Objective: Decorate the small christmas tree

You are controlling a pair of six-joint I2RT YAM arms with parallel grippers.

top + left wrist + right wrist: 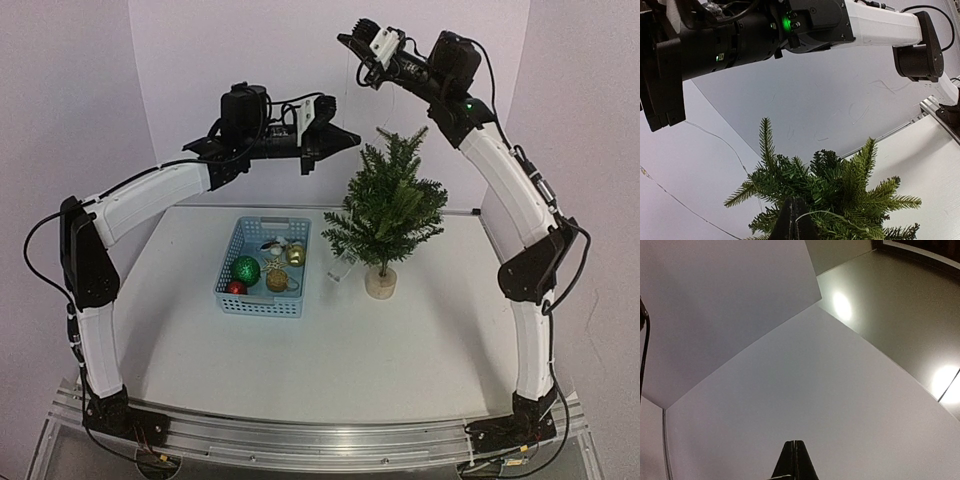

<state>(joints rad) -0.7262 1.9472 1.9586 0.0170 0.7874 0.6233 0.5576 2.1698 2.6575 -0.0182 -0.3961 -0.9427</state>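
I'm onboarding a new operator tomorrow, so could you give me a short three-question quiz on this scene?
1. True or false: the small christmas tree stands on the table, outside the blue basket.
2. Of the left gripper and the right gripper, which is raised higher in the top view? A. left B. right
3. Fill in: the biggest bauble in the basket is ____.
Key: 1 true; 2 B; 3 green, the green bauble.

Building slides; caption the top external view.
Left gripper and right gripper raised beside the small christmas tree; ornaments lie in the blue basket.
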